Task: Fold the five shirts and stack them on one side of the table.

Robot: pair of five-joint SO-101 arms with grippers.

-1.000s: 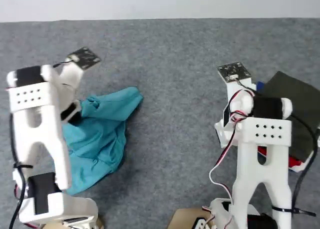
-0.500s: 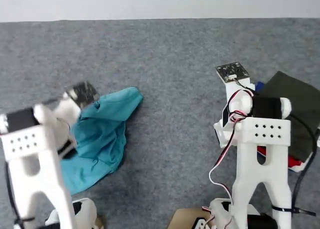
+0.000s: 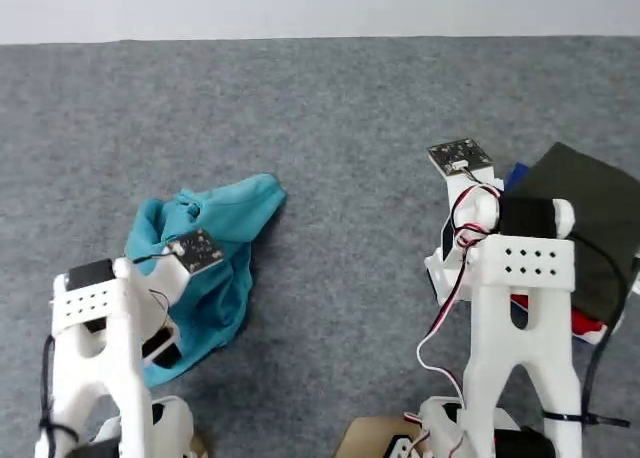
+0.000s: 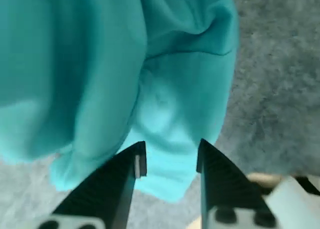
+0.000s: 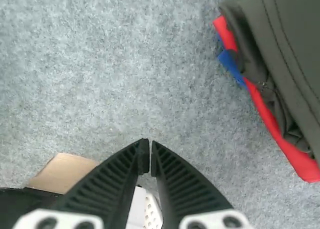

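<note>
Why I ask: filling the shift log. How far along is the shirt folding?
Done: dark shirt, red shirt and blue shirt lie stacked at one side. In hand: the left gripper hangs open over the crumpled teal shirt. Left: folding it and adding it to the stack.

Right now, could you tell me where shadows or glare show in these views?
High view: soft, even light, no glare on the grey mat; a thin shadow hugs the teal shirt. Left wrist view: the shirt's folds shade dark, with a paler patch just beyond the left tool. Right wrist view: the dark shirt shades the red shirt beneath it.
</note>
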